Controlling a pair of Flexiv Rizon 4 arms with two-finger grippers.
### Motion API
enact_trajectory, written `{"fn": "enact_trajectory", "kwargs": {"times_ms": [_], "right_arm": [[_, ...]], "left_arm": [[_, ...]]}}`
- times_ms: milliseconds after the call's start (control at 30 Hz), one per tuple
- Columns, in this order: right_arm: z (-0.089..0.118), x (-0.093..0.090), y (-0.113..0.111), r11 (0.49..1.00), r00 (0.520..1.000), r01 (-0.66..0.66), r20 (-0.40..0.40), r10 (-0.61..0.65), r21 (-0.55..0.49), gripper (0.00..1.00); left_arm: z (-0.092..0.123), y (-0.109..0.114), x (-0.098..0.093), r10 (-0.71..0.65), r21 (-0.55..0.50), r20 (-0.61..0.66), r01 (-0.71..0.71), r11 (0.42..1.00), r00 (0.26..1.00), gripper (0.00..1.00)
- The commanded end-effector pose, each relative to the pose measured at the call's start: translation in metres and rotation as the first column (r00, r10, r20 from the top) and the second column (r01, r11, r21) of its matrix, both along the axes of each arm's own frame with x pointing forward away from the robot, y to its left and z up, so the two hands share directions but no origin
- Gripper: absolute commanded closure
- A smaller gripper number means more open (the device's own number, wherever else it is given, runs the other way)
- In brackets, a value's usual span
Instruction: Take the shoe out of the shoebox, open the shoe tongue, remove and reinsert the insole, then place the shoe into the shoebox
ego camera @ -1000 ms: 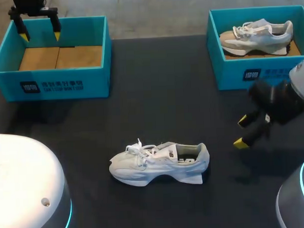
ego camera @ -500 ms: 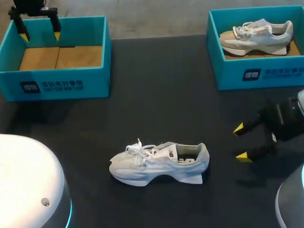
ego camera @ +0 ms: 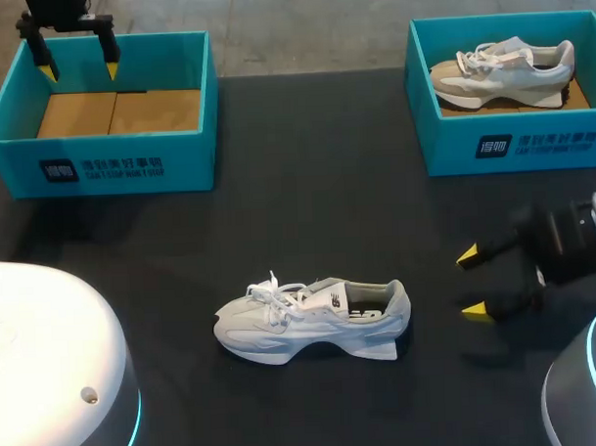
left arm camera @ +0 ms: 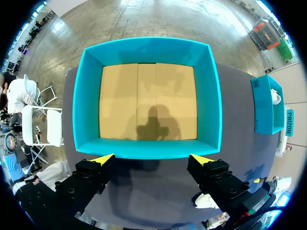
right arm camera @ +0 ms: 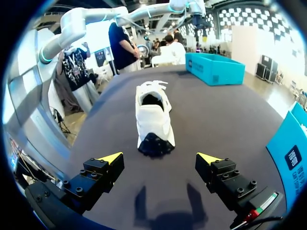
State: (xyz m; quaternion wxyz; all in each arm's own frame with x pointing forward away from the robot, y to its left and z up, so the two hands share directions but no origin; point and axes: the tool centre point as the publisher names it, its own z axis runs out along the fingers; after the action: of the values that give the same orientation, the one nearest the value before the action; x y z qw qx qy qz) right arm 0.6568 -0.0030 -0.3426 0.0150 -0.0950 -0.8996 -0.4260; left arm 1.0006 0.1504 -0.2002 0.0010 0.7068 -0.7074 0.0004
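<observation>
The white shoe [ego camera: 311, 320] stands upright on the table [ego camera: 306, 184] at lower centre, heel toward the right arm [ego camera: 568, 248], whose spread jaws sit level with it across bare table, apparently lined up for a heel grasp. At upper left, the left arm [ego camera: 60, 11] hangs, jaws spread, over the rim of the empty shoebox [ego camera: 110, 166].
</observation>
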Motion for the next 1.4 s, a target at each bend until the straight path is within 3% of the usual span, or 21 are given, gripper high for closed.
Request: {"fn": "enact_trajectory", "kwargs": {"times_ms": [33,433,867,1400], "right_arm": [[-0.023,-0.004,0.004,0.998,1.000,-0.004,0.027,0.003,0.065,0.00],[-0.049,-0.002,0.019,0.991,0.999,-0.012,0.044,0.006,0.135,0.00],[-0.056,0.004,0.033,0.984,0.998,-0.006,0.060,-0.005,0.180,0.00],[-0.065,-0.003,0.058,0.974,0.996,0.029,0.071,-0.046,0.225,0.00]], "left_arm": [[0.000,0.000,0.000,0.000,0.001,0.000,0.000,1.000,1.000,0.00],[0.000,-0.004,-0.002,0.002,-0.006,-0.014,-0.002,1.000,1.000,0.00],[0.002,-0.006,-0.001,0.016,-0.009,-0.010,-0.016,1.000,1.000,0.00],[0.000,-0.005,0.002,0.031,0.000,-0.024,-0.031,1.000,0.999,0.00]]}}
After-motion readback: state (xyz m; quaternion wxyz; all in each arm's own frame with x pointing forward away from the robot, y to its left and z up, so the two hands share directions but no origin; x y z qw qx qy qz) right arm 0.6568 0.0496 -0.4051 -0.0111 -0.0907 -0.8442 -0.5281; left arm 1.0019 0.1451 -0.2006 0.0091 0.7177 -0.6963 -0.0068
